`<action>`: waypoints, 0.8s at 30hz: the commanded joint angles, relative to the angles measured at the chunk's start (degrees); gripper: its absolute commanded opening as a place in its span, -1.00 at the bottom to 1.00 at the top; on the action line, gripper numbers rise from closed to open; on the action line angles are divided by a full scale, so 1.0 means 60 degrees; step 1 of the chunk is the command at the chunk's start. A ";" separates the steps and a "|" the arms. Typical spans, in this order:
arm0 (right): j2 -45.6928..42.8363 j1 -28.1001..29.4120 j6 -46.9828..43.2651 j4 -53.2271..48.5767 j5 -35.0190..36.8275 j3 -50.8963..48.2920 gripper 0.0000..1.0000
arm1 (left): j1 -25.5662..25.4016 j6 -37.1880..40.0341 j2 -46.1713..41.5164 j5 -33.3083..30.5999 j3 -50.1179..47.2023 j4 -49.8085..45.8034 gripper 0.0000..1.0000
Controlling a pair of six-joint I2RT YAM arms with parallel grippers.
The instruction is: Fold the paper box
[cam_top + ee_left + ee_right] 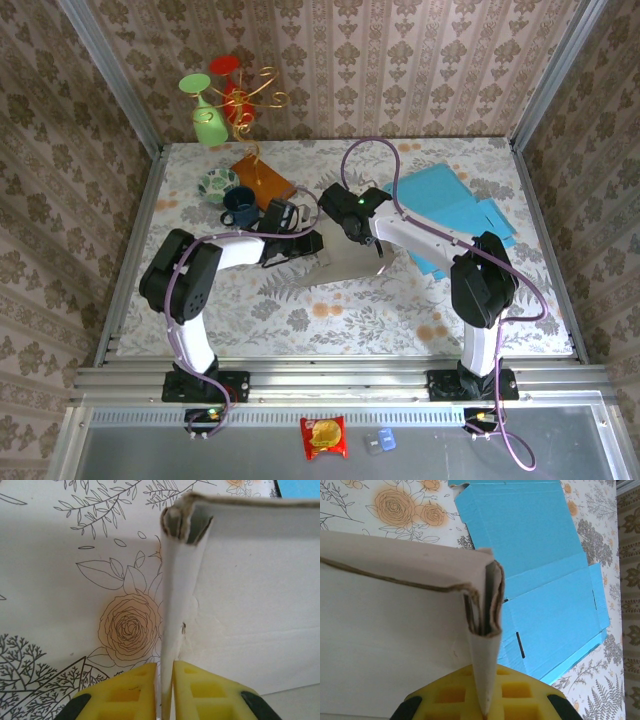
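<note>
The white paper box (345,265) stands half-formed mid-table, between both arms. In the left wrist view, my left gripper (166,669) has its yellow pads (132,690) part open around an upright folded side wall of the box (250,580), whose layered corner rises above. From above, that gripper (303,246) sits at the box's left end. My right gripper (485,675) is shut on the opposite upright wall, a doubled flap of the box (395,630), and it (379,252) sits at the box's right end.
A flat blue cardboard sheet (452,207) lies just right of the box (530,540). At the back left are a patterned bowl (215,183), a dark cup (240,206), an orange block (263,180) and a gold wire stand with glasses (225,100).
</note>
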 commanded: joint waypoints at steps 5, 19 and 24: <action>-0.0175 0.0237 0.0388 -0.0136 0.0358 -0.0001 -1.00 | -0.0266 0.0019 0.0193 -0.1409 0.0340 -0.1376 -0.69; -0.0295 0.0448 0.0561 0.0014 0.0571 -0.0149 -1.00 | -0.0715 -0.0449 -0.0574 -0.3659 0.0288 -0.3146 -1.00; -0.0244 0.0510 0.0605 -0.0045 0.0588 -0.0066 -1.00 | -0.0770 -0.0706 -0.0703 -0.3698 0.0136 -0.2987 -1.00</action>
